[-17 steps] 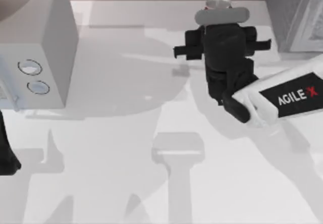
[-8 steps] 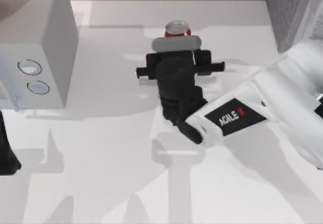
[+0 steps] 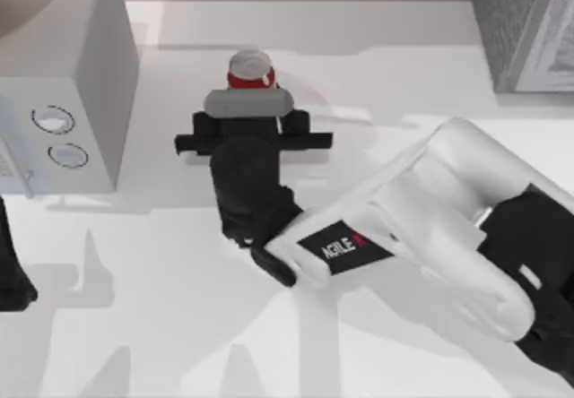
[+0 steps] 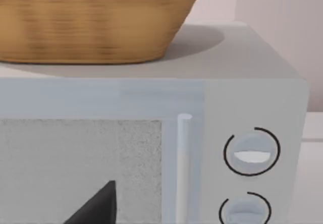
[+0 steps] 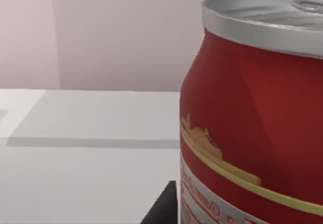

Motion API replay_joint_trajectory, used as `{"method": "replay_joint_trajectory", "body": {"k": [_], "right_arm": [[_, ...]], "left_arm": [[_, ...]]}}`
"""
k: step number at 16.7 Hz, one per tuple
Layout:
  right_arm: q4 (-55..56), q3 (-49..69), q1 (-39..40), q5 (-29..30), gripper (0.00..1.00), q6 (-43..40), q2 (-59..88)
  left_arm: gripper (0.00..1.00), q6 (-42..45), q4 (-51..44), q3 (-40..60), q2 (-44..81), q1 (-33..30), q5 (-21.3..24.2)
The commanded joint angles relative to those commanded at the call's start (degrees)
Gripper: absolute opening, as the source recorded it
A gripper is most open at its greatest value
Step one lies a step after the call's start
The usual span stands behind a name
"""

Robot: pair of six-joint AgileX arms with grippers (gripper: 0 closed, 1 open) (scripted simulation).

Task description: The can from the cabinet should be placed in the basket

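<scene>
Above the middle of the white surface (image 3: 179, 326), the small red drink can with a silver top (image 3: 251, 68) is being carried leftward from the dark grey speckled cabinet (image 3: 516, 21), held in the right gripper (image 3: 250, 104) jaws, toward the woven tan basket (image 4: 91, 22) sitting on the pale box with two round rings (image 3: 76, 102). So the trip is being judged about half done.

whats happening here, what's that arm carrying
The right gripper holds the red can upright, out over the middle of the table, between the cabinet at the far right and the pale microwave-like box at the left. The wicker basket sits on top of that box, so the can is not in it yet. The left arm is parked at the table's left edge, its wrist camera facing the box's front.
</scene>
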Motion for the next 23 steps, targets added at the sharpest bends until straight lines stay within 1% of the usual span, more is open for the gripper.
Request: {"method": "replay_joint_trajectory", "body": {"k": [9, 14, 18, 23], "right_arm": [[0.19, 1.05, 0.44, -0.05, 0.0, 0.19, 0.78], [-1.5, 7.1, -1.02, -1.46, 0.0, 0.05, 4.24], [-1.77, 7.5, -1.27, -1.68, 0.0, 0.03, 4.59], [-1.77, 7.5, -1.27, -1.68, 0.38, 0.03, 4.59]], "left_arm": [[1.0, 0.0, 0.0, 0.0, 0.0, 0.0, 0.0], [1.0, 0.0, 0.0, 0.0, 0.0, 0.0, 0.0], [1.0, 0.0, 0.0, 0.0, 0.0, 0.0, 0.0], [1.0, 0.0, 0.0, 0.0, 0.0, 0.0, 0.0]]}}
